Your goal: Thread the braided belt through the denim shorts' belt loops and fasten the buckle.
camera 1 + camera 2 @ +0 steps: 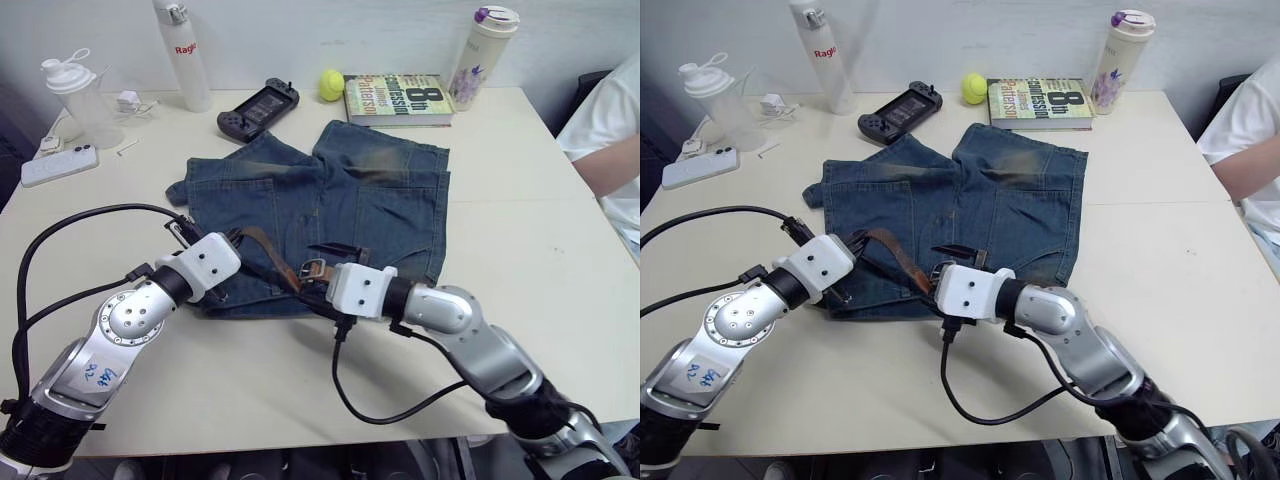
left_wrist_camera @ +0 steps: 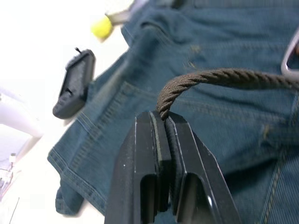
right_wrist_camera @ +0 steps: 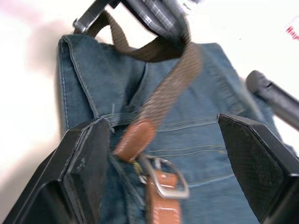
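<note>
Denim shorts (image 1: 330, 215), faded blue with yellowish worn patches, are lying flat on the pale table (image 1: 520, 250), waistband toward the robot; the dark brown braided belt (image 1: 262, 248) is arching over that waistband, pinched between the closed fingers of the left gripper (image 2: 163, 123); the right gripper (image 3: 159, 172) is standing wide, straddling the silver metal buckle (image 3: 164, 177) and tan leather tip (image 3: 135, 138). Judgement: the left should be keeping the strap taut while the right is closing on the tip and guiding it squarely into the frame.

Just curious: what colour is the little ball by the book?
Yellow-green ball, clearest in the left eye view.
</note>
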Available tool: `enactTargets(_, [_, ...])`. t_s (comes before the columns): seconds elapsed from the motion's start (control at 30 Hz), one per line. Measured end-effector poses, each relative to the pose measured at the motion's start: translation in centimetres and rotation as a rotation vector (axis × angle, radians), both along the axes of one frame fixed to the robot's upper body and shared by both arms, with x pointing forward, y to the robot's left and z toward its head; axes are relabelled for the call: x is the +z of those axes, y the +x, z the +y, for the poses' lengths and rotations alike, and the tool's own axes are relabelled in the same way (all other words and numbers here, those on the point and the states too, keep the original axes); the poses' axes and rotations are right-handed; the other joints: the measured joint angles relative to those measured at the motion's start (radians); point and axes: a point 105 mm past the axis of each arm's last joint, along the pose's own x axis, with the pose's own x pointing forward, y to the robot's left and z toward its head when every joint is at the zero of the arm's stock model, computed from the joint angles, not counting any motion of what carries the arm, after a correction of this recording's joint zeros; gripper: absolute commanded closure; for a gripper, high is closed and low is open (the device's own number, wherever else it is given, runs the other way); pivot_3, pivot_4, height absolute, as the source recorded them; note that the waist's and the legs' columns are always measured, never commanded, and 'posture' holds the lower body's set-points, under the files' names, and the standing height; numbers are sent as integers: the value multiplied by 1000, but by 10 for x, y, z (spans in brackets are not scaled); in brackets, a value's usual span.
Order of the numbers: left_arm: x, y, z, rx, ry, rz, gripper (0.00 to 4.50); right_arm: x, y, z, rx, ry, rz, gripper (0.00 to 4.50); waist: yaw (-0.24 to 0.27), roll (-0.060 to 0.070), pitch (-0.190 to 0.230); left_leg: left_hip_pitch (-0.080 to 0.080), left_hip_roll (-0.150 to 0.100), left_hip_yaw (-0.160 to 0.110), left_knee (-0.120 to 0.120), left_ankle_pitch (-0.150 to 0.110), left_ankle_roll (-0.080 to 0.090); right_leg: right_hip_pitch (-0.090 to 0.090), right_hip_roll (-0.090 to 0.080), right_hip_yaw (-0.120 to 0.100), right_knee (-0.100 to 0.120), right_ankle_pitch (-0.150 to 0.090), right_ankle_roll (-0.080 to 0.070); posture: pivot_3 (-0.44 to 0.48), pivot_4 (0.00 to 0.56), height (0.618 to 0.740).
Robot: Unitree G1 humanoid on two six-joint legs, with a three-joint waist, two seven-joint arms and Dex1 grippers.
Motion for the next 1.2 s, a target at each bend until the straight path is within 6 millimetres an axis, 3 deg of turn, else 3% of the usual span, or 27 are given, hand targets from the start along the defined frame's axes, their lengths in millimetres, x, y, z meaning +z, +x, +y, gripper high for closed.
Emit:
enactTargets(0.17, [9,-4,6,37,-115,-48,4486,0,12,9,-72,46,12,503,-2,0,0,0,0,0,0,0,0,0,0,0,2,0,0,0,150,740])
enactTargets(0.4, [-8,-22,-1,10,-133,10,4486,-3,28,11,-196,48,-34,503,-2,-1,0,0,0,0,1,0,0,0,0,0,3,0,0,0,150,740])
enactTargets(0.67, [-4,-21,2,27,-135,-3,4486,8,28,14,-213,50,-115,503,-3,-1,-1,0,0,0,1,0,0,0,0,0,4,0,0,0,150,740])
enactTargets(0.77, [-2,-19,3,39,-117,-10,4500,4,26,13,-208,26,-125,1371,-3,-1,-1,0,0,0,1,0,0,0,0,0,4,0,0,0,150,740])
enactTargets(0.97, [-3,-19,5,53,-118,-10,4500,0,23,6,-225,-8,-141,4438,-3,-1,-1,0,0,0,2,0,0,0,0,0,4,0,0,0,150,740])
enactTargets(1.17, [-4,-20,4,47,-118,-8,4500,0,22,6,-226,-17,-146,4438,-3,-1,-1,0,0,0,2,0,0,0,0,0,5,0,0,0,150,740])
enactTargets(1.2, [-5,-21,4,39,-116,-4,4125,0,22,6,-224,-19,-149,4483,-3,-1,-1,0,0,0,2,0,0,0,0,0,5,0,0,0,150,740])
